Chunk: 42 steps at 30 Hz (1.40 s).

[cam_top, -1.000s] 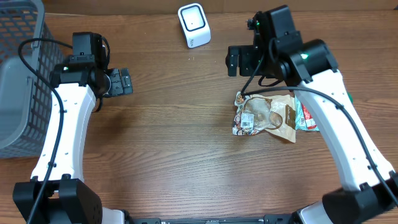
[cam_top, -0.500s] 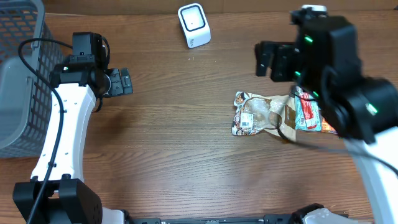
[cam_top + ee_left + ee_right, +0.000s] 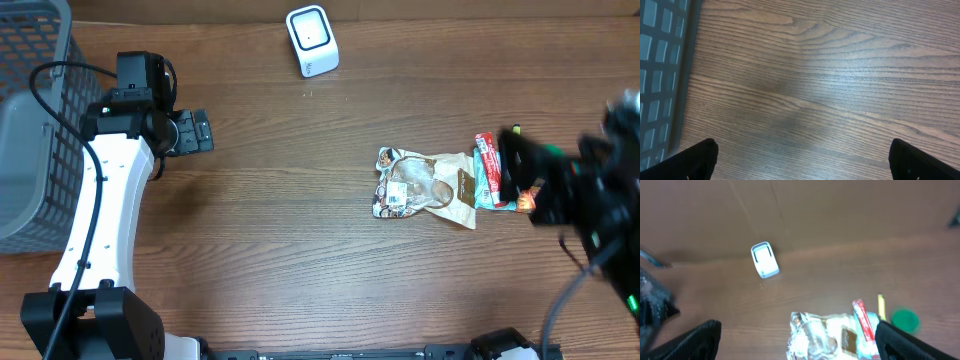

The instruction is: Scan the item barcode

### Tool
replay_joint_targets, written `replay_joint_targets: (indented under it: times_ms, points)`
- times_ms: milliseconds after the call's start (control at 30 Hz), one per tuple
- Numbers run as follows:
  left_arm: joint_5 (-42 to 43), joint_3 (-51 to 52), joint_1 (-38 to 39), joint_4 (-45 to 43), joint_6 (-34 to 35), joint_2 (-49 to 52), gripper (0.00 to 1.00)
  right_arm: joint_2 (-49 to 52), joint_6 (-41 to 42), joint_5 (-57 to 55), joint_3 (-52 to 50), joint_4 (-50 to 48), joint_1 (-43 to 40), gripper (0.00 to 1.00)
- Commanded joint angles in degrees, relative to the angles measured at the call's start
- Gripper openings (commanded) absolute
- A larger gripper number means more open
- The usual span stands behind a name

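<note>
Basket [image 3: 30,120] sits at left, contents unclear; left end effector [image 3: 200,131] and right end effector [image 3: 797,341] spread wide.

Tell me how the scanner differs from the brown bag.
Colour: the scanner is white; the bag is brown with a clear patch and a white label. Shape: the scanner is a compact rounded block; the bag is flat and crumpled. Place: the scanner sits alone near the far edge of the table; the bag lies nearer the middle, beside a red packet. Both rest on the wood.
</note>
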State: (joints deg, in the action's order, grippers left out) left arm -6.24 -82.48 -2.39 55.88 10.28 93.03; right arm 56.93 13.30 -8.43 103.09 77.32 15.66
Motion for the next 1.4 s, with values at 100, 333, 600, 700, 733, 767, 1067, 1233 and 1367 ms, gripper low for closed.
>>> replay_joint_targets:
  times_ms: [100, 333, 600, 700, 733, 767, 1067, 1233, 1367]
  points:
    - [0.1, -0.2, -0.2, 0.0, -0.4, 0.6, 1.00, -4.9, -0.1, -0.6, 0.8, 14.3, -0.4, 1.00]
    - [0.1, -0.2, -0.2, 0.0, -0.4, 0.6, 1.00, -9.8, -0.1, -0.6, -0.3, 18.8, -0.4, 1.00]
    - [0.1, -0.2, -0.3, 0.0, -0.4, 0.6, 1.00, -19.8, -0.1, -1.5, -11.6, 4.0, -0.4, 1.00]
    - [0.1, -0.2, -0.2, 0.0, -0.4, 0.6, 1.00, -24.8, -0.1, -3.3, -19.9, -6.1, -0.4, 1.00]
    - [0.1, -0.2, -0.2, 0.0, -0.4, 0.6, 1.00, -26.4, -0.1, -3.6, -22.9, -9.2, -0.6, 1.00]
    - [0.1, -0.2, -0.2, 0.0, -0.4, 0.6, 1.00, -27.9, -0.1, -3.6, -26.0, -12.4, -0.9, 1.00]
    - [0.1, -0.2, -0.2, 0.0, -0.4, 0.6, 1.00, -42.8, -0.3, -0.2, -59.4, -45.9, -5.0, 0.99]
    - [0.1, -0.2, -0.3, 0.0, -0.4, 0.6, 1.00, -49.0, -0.3, 3.7, -75.7, -65.9, -8.3, 0.99]
    - [0.1, -0.2, -0.2, 0.0, -0.4, 0.6, 1.00, -53.6, -0.3, 5.0, -85.7, -76.8, -10.3, 1.00]
